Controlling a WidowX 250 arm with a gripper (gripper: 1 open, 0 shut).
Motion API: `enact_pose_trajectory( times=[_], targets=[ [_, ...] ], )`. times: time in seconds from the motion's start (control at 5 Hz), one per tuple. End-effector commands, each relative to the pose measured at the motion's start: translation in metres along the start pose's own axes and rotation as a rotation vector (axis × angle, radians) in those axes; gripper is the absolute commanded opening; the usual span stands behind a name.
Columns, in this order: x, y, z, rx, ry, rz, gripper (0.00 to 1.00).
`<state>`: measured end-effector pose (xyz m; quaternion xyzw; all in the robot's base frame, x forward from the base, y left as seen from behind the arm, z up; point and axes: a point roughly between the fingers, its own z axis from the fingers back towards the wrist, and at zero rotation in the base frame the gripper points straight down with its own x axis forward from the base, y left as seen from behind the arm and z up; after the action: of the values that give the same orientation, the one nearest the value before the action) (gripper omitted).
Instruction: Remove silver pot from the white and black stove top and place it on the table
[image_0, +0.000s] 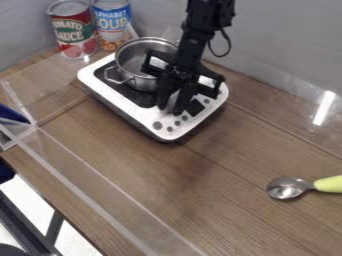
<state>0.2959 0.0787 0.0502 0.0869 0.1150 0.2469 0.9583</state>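
Observation:
The silver pot (139, 62) stands upright on the back left of the stove top (120, 103), a white square cooker with a black surface and a button panel at its front right. My black gripper (178, 92) points steeply down at the pot's right side. Its fingers (168, 96) are drawn close together at the pot's near right rim, and they hide the exact contact. The stove top rests on the brown wooden table (201, 170).
Two labelled food cans (91, 28) stand at the back left behind the stove top. A spoon with a yellow-green handle (302, 186) lies at the front right. Clear plastic barriers (80, 175) run along the table's edges.

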Motion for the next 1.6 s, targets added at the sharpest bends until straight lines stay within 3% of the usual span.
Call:
enact_pose_trajectory(
  times=[0.0,0.4,0.8,1.4],
  targets=[
    [0.004,0.001,0.006,-0.009,-0.011,0.004,0.0],
    [-0.017,-0.016,0.033,-0.047,0.005,0.021,0.0],
    [-0.031,-0.046,0.066,-0.005,-0.063,-0.18,0.0],
    [-0.033,-0.034,0.086,0.028,-0.11,-0.311,0.0]
  ],
)
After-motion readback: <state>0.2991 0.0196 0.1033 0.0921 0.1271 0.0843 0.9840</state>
